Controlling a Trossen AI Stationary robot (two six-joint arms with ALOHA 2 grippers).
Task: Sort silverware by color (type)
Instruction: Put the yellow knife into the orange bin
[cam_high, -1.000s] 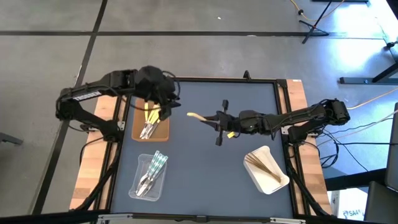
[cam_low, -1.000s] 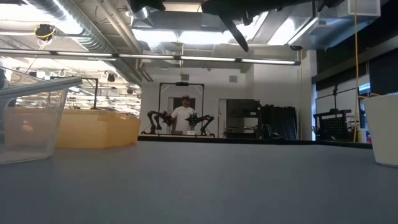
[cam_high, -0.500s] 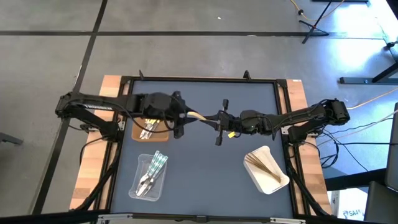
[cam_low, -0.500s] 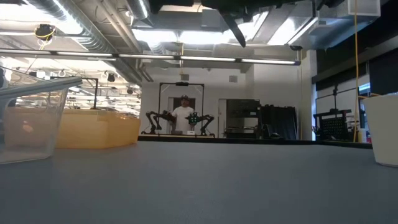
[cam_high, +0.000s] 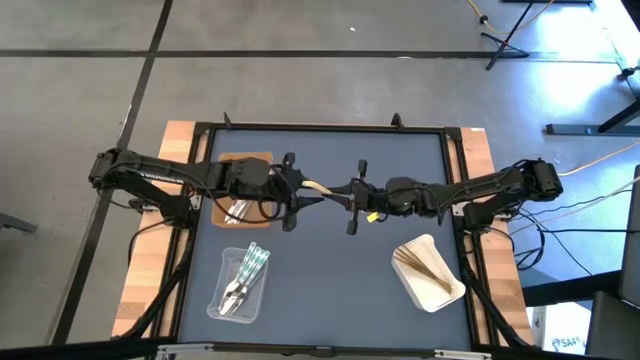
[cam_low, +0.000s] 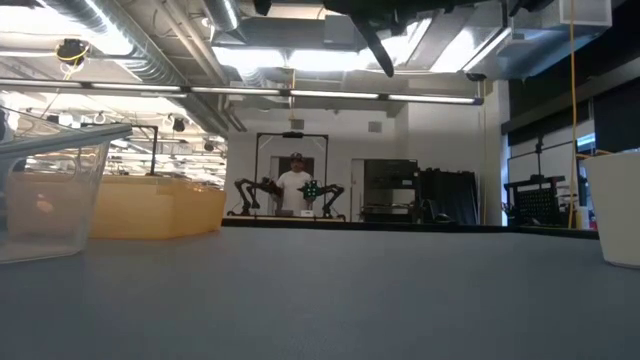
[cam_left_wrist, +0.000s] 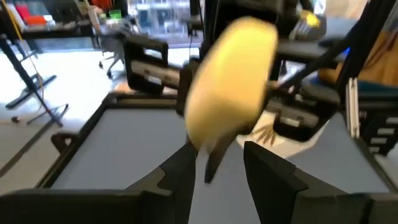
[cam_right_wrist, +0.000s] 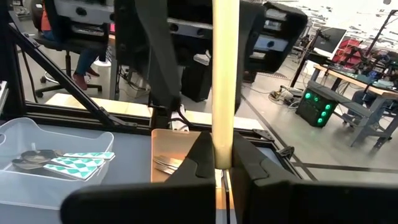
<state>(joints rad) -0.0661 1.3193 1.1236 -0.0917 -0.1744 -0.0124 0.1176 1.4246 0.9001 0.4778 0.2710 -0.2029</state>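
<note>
A pale yellow plastic spoon (cam_high: 316, 186) hangs in the air over the table's middle, between my two grippers. My right gripper (cam_high: 346, 190) comes from the table's right and is shut on its handle (cam_right_wrist: 225, 74). My left gripper (cam_high: 292, 190) comes from the table's left and is open. In the left wrist view its two fingers stand below the spoon's bowl (cam_left_wrist: 230, 81). More yellow utensils lie in the brown tray (cam_high: 243, 205), teal-and-white-handled ones in the clear tray (cam_high: 240, 282), wooden ones in the white tray (cam_high: 430, 270). My right gripper pinches the yellow spoon's handle (cam_right_wrist: 224, 146) between its two fingers, coming level from the table's right. The spoon is lifted clear and sticks straight out past the fingertips toward the left arm. My left gripper is open just below the bowl (cam_left_wrist: 214, 149); whether a finger touches it, I cannot tell.
The brown tray sits under the left arm near the table's left side, with the clear tray (cam_low: 50, 190) nearer the near edge. The white tray (cam_low: 615, 205) stands at the near right. Bare blue table (cam_high: 330, 270) lies between them. A person stands in the room beyond.
My left gripper has moved from above the brown tray toward the table's right, down and in to the yellow spoon, and now has its open fingers just below the spoon's bowl. The right gripper and the spoon have kept still.
</note>
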